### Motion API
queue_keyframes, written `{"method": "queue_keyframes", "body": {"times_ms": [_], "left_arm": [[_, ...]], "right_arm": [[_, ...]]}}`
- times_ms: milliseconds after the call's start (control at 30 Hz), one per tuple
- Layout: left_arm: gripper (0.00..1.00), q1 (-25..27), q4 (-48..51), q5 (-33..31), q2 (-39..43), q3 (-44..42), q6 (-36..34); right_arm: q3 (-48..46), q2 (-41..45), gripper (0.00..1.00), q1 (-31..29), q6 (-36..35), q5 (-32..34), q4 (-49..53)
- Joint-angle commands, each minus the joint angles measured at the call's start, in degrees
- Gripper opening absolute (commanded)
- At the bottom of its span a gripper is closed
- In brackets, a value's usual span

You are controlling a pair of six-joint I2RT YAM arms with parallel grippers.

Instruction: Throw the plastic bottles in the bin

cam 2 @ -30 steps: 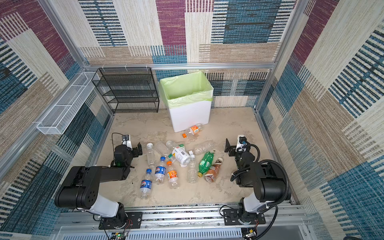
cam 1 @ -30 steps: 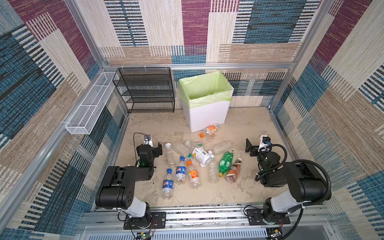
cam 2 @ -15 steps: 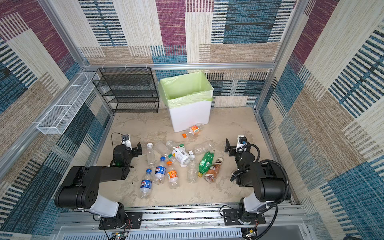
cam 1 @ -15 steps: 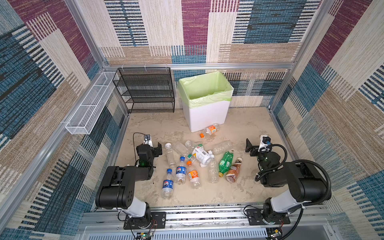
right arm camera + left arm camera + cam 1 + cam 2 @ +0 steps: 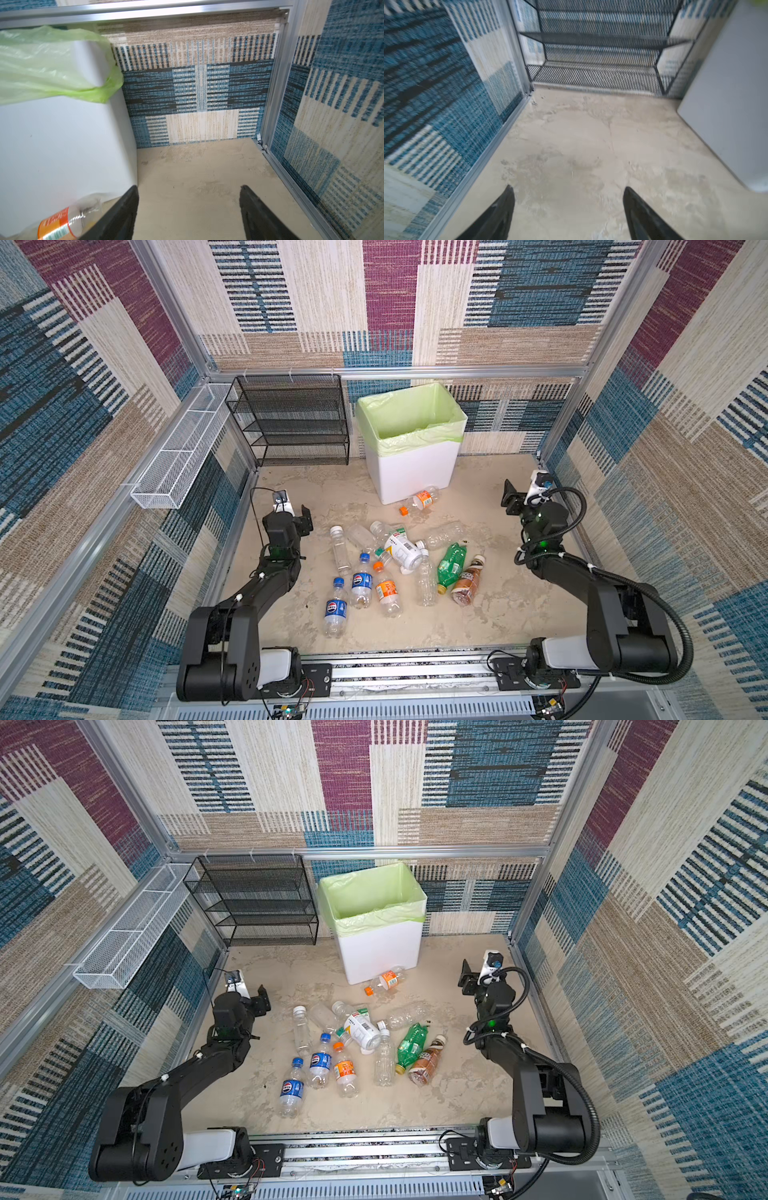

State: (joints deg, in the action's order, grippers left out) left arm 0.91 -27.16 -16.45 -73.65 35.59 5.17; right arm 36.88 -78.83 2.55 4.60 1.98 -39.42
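Several plastic bottles lie scattered in the middle of the floor in both top views, among them blue-labelled ones, a green one and a brown one. One orange-labelled bottle lies against the foot of the bin, a tall white box with a pale green bag. My left gripper hovers low, left of the pile, open and empty. My right gripper is open and empty near the right wall, to the right of the bin.
A black wire-mesh rack stands at the back left beside the bin. A long white wire basket hangs on the left wall. Metal frame rails and carpeted walls close in the floor on three sides.
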Motion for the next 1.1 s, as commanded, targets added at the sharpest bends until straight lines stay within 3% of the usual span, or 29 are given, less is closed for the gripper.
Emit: {"method": "queue_keyframes", "body": {"times_ms": [0,100,167,300,500,633,1067], "left_arm": [[0.80,0.3,19.0,-0.3,3.0,8.2,11.1],[0.78,0.6,30.3,7.9,3.8,17.3,14.1],[0.78,0.7,36.5,13.9,3.5,22.1,11.8],[0.78,0.8,46.0,17.5,2.2,27.2,5.8],[0.79,0.8,35.0,23.4,4.1,18.3,9.3],[0.79,0.6,38.1,24.7,1.6,20.9,9.0],[0.79,-0.2,37.7,28.3,0.3,21.0,11.6]], "right_arm": [[5.3,1.3,0.77,-0.2,11.1,3.6,24.8],[7.6,1.9,0.76,-2.1,15.7,0.0,34.8],[7.9,2.6,0.76,-4.7,17.5,0.4,40.5],[7.7,4.1,0.77,-9.3,21.1,1.3,50.2],[8.1,5.8,0.78,-15.3,29.1,1.1,64.2],[7.3,8.0,0.78,-19.6,34.7,0.8,70.9],[-0.2,9.1,0.76,-25.2,44.9,-5.4,72.6]]}}
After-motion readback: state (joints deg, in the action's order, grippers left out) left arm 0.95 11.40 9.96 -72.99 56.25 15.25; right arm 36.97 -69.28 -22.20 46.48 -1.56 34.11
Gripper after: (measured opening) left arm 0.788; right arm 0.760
